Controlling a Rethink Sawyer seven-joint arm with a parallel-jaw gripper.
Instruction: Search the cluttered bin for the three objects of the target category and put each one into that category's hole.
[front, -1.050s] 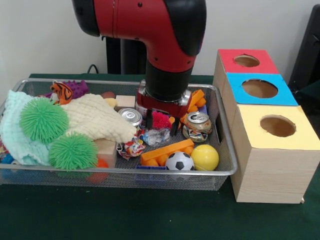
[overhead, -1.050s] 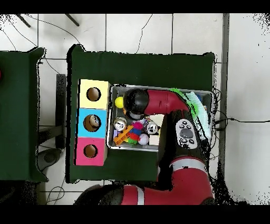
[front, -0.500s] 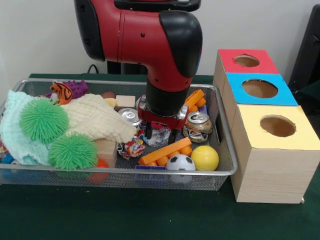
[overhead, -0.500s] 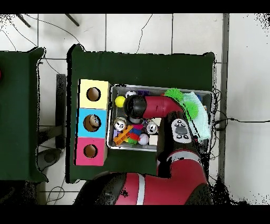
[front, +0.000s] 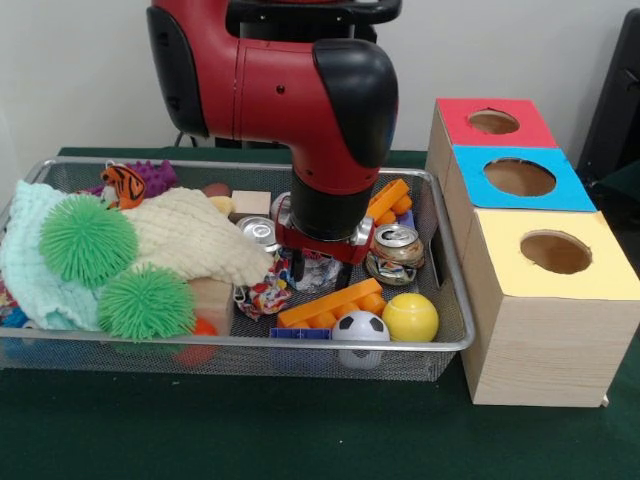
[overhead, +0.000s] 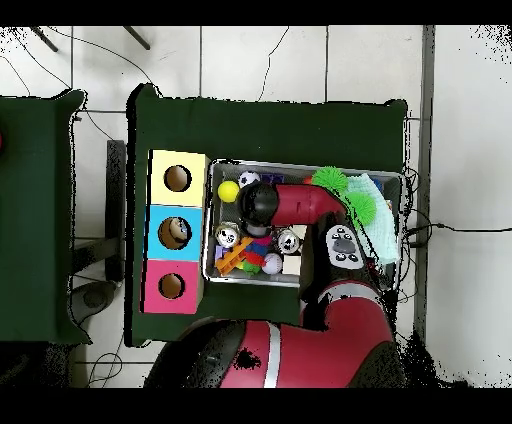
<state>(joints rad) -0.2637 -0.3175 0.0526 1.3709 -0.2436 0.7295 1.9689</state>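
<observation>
Wire mesh bin (front: 445, 300) is packed with junk, and the gripper (front: 318, 270) sits low in its middle, right over a crinkly clear wrapper (front: 320, 272). Two dark fingers (front: 298, 264) show standing apart on either side of that wrapper, so the pincer looks spread, not clamped on anything.

Which category is the target can't be told, so here's what's around. Just right of the pincer lies a crushed can (front: 395, 250), and a second can (front: 259, 232) sits just to its left. Below it is an orange block (front: 333, 303), then a soccer ball (front: 360, 328) touching a yellow ball (front: 410, 316). Further left are the cream cloth (front: 195, 238) and two green spiky balls (front: 88, 238). Well off to the right stand the red box (front: 492, 122), blue box (front: 520, 178) and yellow box (front: 550, 255), each with a hole.

Compared to a second ago, the arm has moved back and down, and the pink fuzzy thing seen between the fingers then no longer shows in the front view. The soccer ball has also shifted slightly.
</observation>
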